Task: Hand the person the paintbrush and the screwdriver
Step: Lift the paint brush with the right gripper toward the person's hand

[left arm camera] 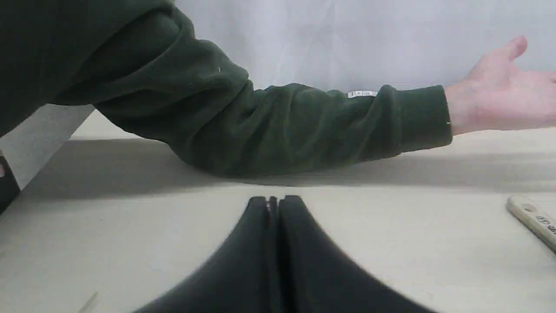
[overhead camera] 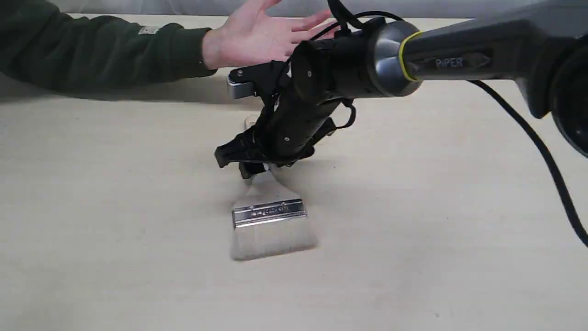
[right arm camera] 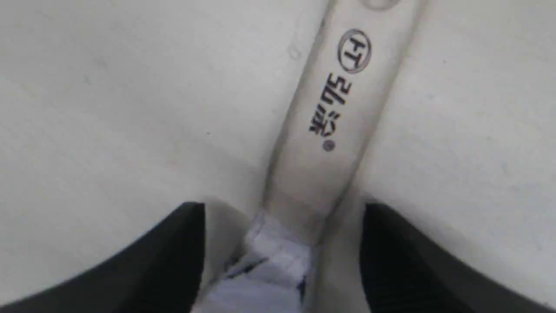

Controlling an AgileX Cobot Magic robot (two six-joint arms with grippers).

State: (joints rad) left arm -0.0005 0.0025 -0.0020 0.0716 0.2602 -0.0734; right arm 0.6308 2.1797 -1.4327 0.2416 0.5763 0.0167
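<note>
The paintbrush (overhead camera: 268, 214) lies flat on the table with its bristles toward the front edge. Its pale handle (right arm camera: 334, 108) runs back between the jaws of my right gripper (overhead camera: 239, 165), which stands open just above the table. Its jaws straddle the handle with a gap on each side, seen close in the right wrist view (right arm camera: 282, 209). My left gripper (left arm camera: 273, 200) is shut on nothing, well above the table. The person holds an open hand (overhead camera: 262, 34), palm up, behind the right arm. The left wrist view shows the handle's end (left arm camera: 532, 217). The screwdriver is out of view.
The person's dark green sleeve (overhead camera: 92, 50) lies across the back left of the light wooden table (overhead camera: 115, 207). The right arm's black cable (overhead camera: 546, 161) hangs over the right side. A pale wall stands behind the table.
</note>
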